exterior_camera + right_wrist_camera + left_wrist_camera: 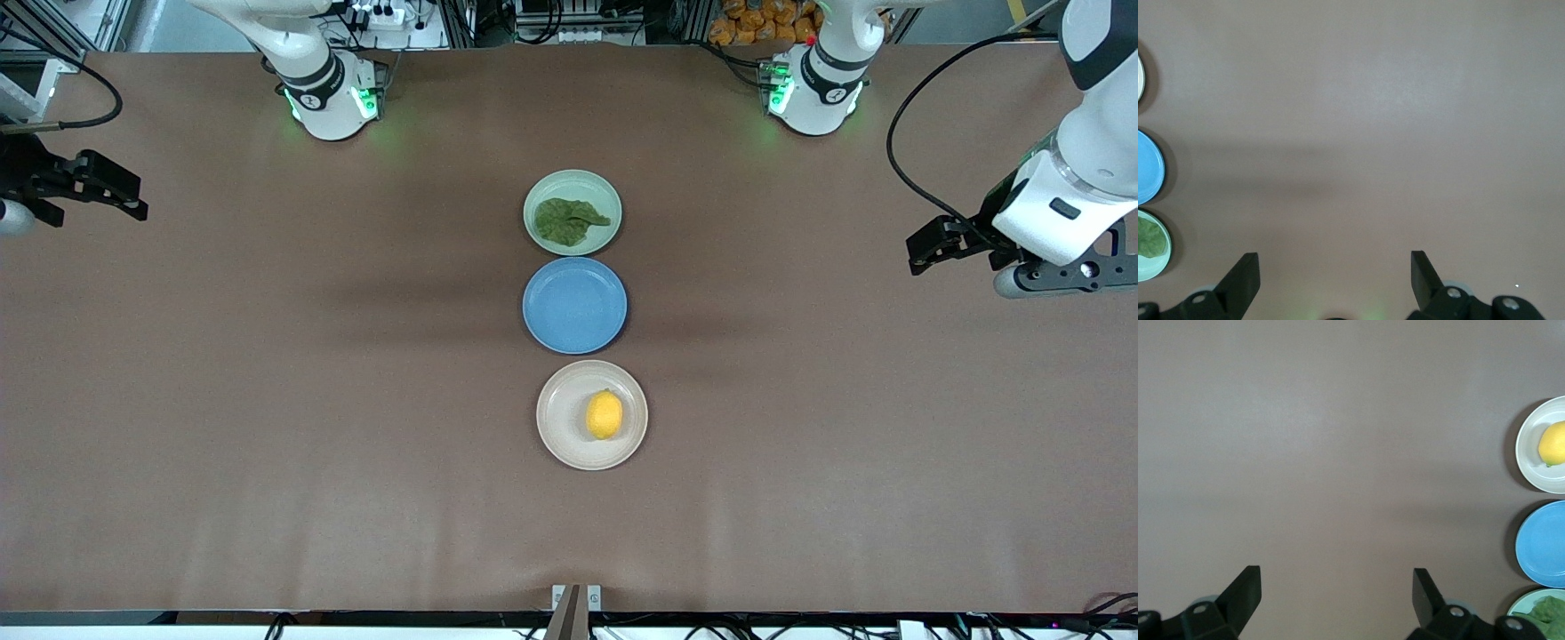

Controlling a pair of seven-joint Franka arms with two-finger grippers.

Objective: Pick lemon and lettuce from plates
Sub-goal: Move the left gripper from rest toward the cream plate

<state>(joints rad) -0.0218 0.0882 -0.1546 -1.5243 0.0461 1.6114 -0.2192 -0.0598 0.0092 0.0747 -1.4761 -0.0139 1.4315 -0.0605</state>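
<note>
Plates in a row mid-table, both grippers waiting at the table's ends.
Front view: crinkled dark green lettuce (569, 221) lies on the pale mint round plate (548, 188), oval yellow lemon (605, 414) on the beige round plate (560, 428), a blue plate (574, 305) between. Left wrist view: left gripper (1337, 590) spread wide, well apart from the lemon (1553, 443). Right wrist view: right gripper (1335, 273) spread wide, lettuce (1149, 238) well apart.

Matt brown table (267, 400) — smooth blue plate (574, 305), crinkled lettuce (569, 220).

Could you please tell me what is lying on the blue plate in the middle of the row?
Nothing shows on the blue plate; its whole surface is bare. The lettuce and the lemon lie on the neighbouring plates.
</note>
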